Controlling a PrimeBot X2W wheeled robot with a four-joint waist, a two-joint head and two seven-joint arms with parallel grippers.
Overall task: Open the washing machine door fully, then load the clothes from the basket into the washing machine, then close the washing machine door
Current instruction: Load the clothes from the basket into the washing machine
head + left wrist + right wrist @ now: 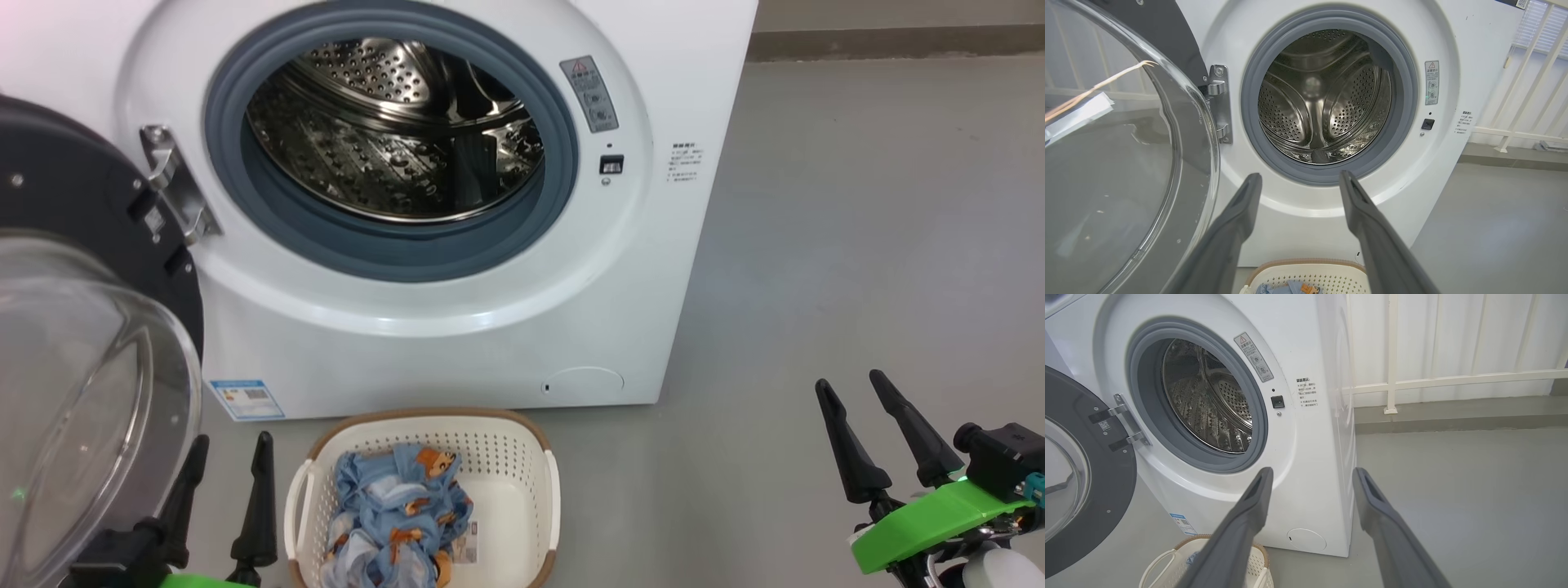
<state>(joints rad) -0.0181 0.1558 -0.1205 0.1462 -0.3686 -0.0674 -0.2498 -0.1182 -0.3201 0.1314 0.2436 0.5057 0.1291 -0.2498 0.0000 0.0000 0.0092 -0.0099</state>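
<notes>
washing machine door (90, 343): swung wide open to the left of the opening and hung on a metal hinge (171, 184). The black rim lies toward the cabinet and the clear glass bowl bulges toward the robot.

washing machine (457, 343): white front-loader standing on the grey floor (857, 245). The mouth is uncovered, with a grey gasket (392, 249) ringing a perforated steel drum (392, 139) whose bare wall is in plain sight. A blue sticker (245, 398) sits low on the front at left and a round flap (584, 381) low at right.

basket (506, 457): on the floor just in front of the machine, below the opening. It has cream perforated walls, a brown rim and white side handles.

clothes (400, 514): light blue bundle printed with orange-brown bears, lying in the basket and heaped toward its left side. A paper label (465, 543) shows at the bundle's right edge.

left gripper (232, 445): low at the left, between the door's glass bowl and the basket's left handle. The fingers point up toward the machine and are spread wide, with nothing between them. Whether the outer finger touches the glass cannot be told.

right gripper (851, 382): well to the right of the machine and the basket, over bare floor. The fingers are spread wide and hold nothing.
</notes>
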